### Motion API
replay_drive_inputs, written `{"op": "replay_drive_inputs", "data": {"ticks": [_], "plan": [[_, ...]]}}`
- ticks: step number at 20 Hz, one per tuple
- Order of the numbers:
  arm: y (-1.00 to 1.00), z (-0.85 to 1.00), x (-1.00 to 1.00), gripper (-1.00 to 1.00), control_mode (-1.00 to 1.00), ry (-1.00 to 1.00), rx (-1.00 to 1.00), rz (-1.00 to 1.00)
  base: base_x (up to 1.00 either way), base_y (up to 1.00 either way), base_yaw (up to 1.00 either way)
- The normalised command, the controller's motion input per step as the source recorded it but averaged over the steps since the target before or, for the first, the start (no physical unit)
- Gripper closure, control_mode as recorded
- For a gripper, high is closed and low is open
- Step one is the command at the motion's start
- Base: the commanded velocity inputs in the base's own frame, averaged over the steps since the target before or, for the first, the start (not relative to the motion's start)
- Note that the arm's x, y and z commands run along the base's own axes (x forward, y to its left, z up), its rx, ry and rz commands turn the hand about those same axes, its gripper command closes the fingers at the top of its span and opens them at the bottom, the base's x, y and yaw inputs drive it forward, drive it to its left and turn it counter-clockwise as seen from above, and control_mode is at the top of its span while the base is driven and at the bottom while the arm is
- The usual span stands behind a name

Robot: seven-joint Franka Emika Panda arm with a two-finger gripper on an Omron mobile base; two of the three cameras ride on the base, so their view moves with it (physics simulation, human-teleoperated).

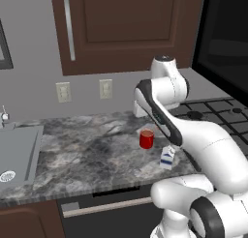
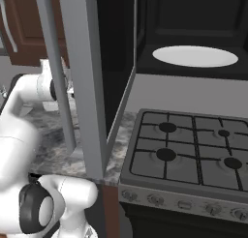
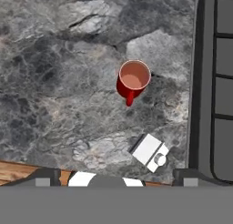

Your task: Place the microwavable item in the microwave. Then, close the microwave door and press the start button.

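The red cup [image 1: 147, 139] stands upright on the marbled counter [image 1: 92, 155], left of the stove. From above, the hand view looks into the red cup [image 3: 133, 79], whose handle points toward the bottom of the picture. My gripper [image 3: 117, 176] hangs well above the counter, open, its fingertips [image 3: 43, 176] wide apart with nothing between them. The microwave [image 2: 193, 19] is above the stove, its dark cavity showing the white turntable plate [image 2: 195, 55]. The microwave door [image 2: 85, 87] is swung open toward me, grey inner frame and long handle [image 2: 54, 72] facing the camera.
A white-and-blue milk carton [image 1: 167, 157] [image 3: 150, 151] lies close to the cup, near the counter's front edge. The gas stove [image 2: 193, 155] is to the right, a grey sink [image 1: 17, 155] to the left. A brown cabinet door [image 1: 126, 24] hangs above the counter.
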Motion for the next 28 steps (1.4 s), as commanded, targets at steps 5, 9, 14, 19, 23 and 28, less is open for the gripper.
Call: {"op": "replay_drive_inputs", "data": {"ticks": [5, 9, 14, 19, 23, 28], "plan": [[0.47, -0.98, -0.18, -1.00, -1.00, 0.15, -0.23, 0.00, 0.00, 0.00, 0.00], [0.00, -0.84, -0.08, -1.00, -1.00, 0.12, -0.03, 0.00, 0.00, 0.00, 0.00], [-0.08, -0.41, 0.07, -1.00, -1.00, 0.03, 0.00, 0.00, 0.00, 0.00, 0.00], [-0.30, -0.03, 0.32, -1.00, -1.00, 0.00, 0.05, -0.07, 0.00, 0.00, 0.00], [-0.37, 0.00, 0.15, -1.00, -1.00, 0.00, 0.06, -0.10, 0.00, 0.00, 0.00], [-0.21, -0.06, 0.29, -1.00, -1.00, 0.00, 0.06, -0.09, 0.00, 0.00, 0.00]]}}
